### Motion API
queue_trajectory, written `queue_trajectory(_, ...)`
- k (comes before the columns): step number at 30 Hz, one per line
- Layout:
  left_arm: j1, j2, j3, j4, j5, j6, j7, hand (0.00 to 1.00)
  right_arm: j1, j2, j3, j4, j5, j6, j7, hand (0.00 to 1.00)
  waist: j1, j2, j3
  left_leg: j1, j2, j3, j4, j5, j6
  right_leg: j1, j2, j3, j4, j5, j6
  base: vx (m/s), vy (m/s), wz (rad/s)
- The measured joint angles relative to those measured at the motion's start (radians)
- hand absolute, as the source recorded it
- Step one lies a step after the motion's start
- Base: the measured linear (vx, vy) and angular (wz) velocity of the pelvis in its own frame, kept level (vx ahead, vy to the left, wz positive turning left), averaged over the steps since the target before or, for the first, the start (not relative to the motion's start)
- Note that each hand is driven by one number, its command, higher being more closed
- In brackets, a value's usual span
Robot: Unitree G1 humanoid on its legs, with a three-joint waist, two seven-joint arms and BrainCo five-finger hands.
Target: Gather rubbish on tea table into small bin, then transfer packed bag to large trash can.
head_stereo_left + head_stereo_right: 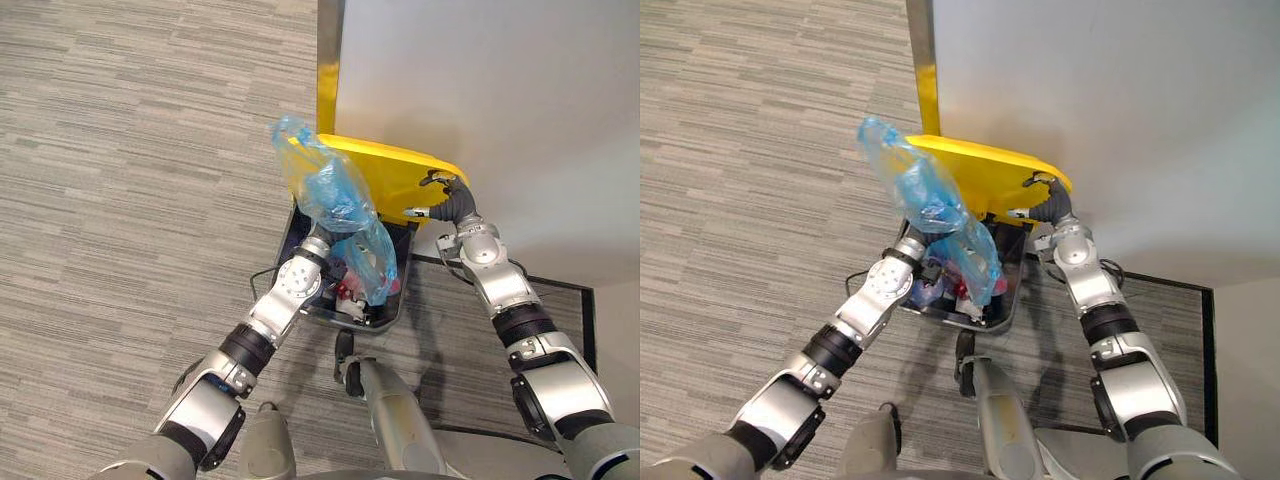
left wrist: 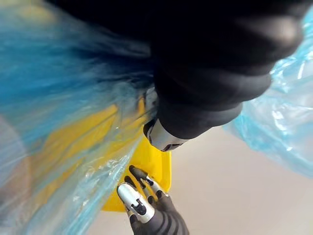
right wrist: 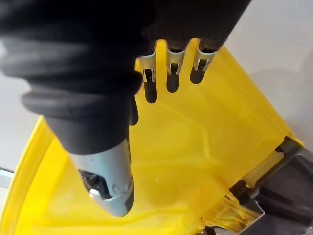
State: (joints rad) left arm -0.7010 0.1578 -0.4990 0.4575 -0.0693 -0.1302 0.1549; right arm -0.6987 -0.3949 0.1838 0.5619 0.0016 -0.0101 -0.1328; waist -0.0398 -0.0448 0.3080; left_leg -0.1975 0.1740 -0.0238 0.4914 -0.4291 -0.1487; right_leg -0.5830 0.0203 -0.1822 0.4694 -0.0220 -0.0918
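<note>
Aloft, blue bag [image 1: 330, 190] in left hand [image 2: 205, 88]; right hand [image 1: 448, 195] flat against yellow lid [image 1: 395, 170].

Grey carpet [image 1: 120, 200] with fine streaks of lighter and darker thread covers the floor. A plain white wall [image 1: 500, 90] stands on the right side. A narrow vertical strip [image 1: 329, 50] runs down the wall's edge, grey above and yellow below. A thin black line [image 1: 1180, 283] crosses the carpet at the wall's foot, then turns a corner.
</note>
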Motion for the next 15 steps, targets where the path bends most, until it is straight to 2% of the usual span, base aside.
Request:
queue_trajectory(4, -0.049, -0.017, -0.013, 0.073, 0.006, 0.011, -0.001, 1.00, 0.000, 0.005, 0.025, -0.039, 0.000, 0.000, -0.004, 0.00, 0.000, 0.015, 0.013, -0.016, 0.009, 0.005, 0.038, -0.020, -0.003, -0.004, 0.011, 0.000, 0.002, 0.001, -0.001, -0.02, 0.013, -0.09)
queue_trajectory(9, -0.090, -0.028, -0.017, 0.177, 0.026, 0.017, 0.000, 1.00, -0.041, 0.023, 0.068, -0.078, 0.000, -0.001, -0.036, 0.00, -0.001, 0.015, 0.017, -0.076, 0.019, 0.038, 0.090, -0.035, -0.002, -0.072, 0.012, 0.010, 0.022, 0.004, -0.005, -0.01, 0.002, -0.10)
queue_trajectory(15, -0.124, -0.035, 0.040, 0.264, 0.087, 0.045, 0.001, 1.00, -0.144, 0.034, 0.074, -0.079, -0.008, -0.003, -0.042, 0.00, -0.004, 0.016, 0.076, -0.143, 0.026, 0.057, 0.151, -0.054, 0.001, -0.124, 0.012, 0.018, 0.033, 0.017, -0.007, -0.02, 0.029, -0.05)
